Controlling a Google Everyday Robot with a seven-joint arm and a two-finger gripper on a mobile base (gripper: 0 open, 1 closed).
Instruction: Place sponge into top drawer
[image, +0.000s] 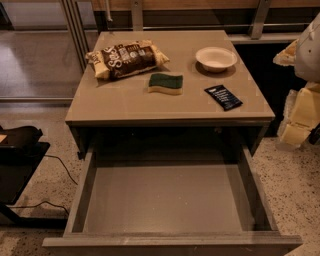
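The sponge (165, 83), dark green on top with a pale yellow base, lies flat on the tabletop near its middle. The top drawer (165, 200) is pulled out wide below the table's front edge, and nothing shows inside it. My gripper (299, 119) hangs at the right edge of the view, beside the table's right side. It is well to the right of the sponge and partly cut off. It holds nothing that I can see.
A snack bag (127, 59) lies at the back left of the table (110, 105). A white bowl (216, 58) stands at the back right. A flat dark blue packet (223, 97) lies right of the sponge. A dark stand with cables (20, 155) is on the floor at the left.
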